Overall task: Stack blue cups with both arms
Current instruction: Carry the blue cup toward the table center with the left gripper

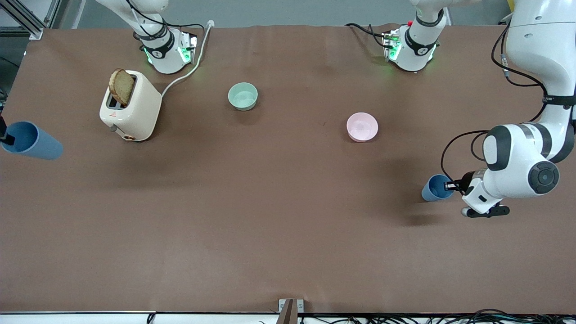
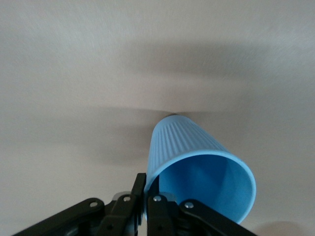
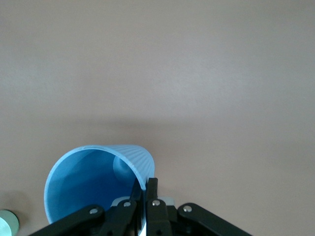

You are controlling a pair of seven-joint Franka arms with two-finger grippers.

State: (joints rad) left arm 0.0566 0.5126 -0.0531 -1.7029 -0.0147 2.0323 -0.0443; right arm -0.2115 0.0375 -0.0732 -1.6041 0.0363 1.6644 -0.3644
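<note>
over the table's two ends, your left gripper (image 1: pixel 451 185) pinches one ribbed blue cup (image 1: pixel 434 187) by its rim (tilted), the right gripper (image 1: pixel 5 137) another blue cup (image 1: pixel 30 140).

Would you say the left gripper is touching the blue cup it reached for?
Touching: in the left wrist view the left gripper has its fingers closed on the rim of the blue cup, one inside and one outside, with no gap.
</note>
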